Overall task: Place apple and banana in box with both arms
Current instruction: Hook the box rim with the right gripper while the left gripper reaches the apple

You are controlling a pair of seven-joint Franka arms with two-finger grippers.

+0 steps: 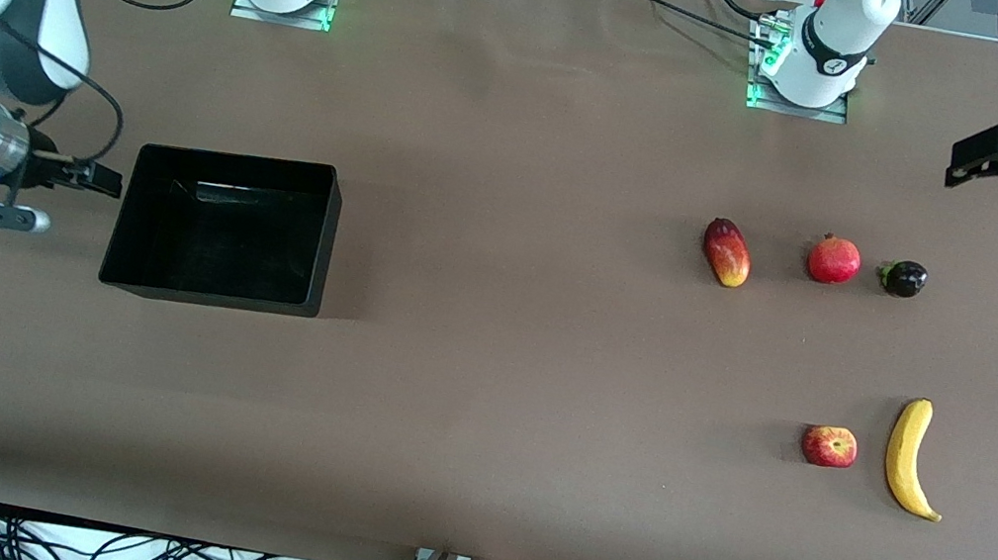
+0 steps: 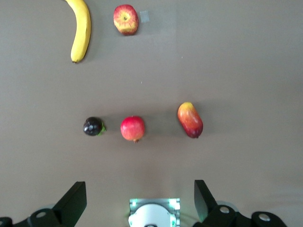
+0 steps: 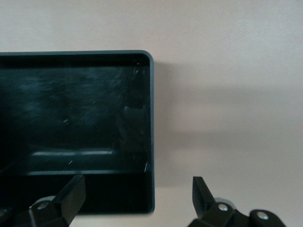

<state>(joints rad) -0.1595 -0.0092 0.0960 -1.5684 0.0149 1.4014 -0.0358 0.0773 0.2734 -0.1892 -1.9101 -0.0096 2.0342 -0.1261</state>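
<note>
The apple (image 1: pixel 829 446) and the banana (image 1: pixel 910 455) lie side by side on the table toward the left arm's end; both also show in the left wrist view, the apple (image 2: pixel 125 19) and the banana (image 2: pixel 81 30). The black box (image 1: pixel 210 299) stands empty toward the right arm's end, and one end of it (image 3: pixel 151 118) shows in the right wrist view. My left gripper (image 1: pixel 963 161) (image 2: pixel 139 187) is open and empty, high over the table's end, apart from the fruit. My right gripper (image 1: pixel 106 180) (image 3: pixel 138 182) is open and empty high above the box's edge.
A red-yellow mango (image 1: pixel 727 252), a red pomegranate (image 1: pixel 834 260) and a small dark fruit (image 1: pixel 903 278) lie in a row farther from the front camera than the apple and banana. The arm bases (image 1: pixel 818 65) stand along the table's back edge. Cables lie below the front edge.
</note>
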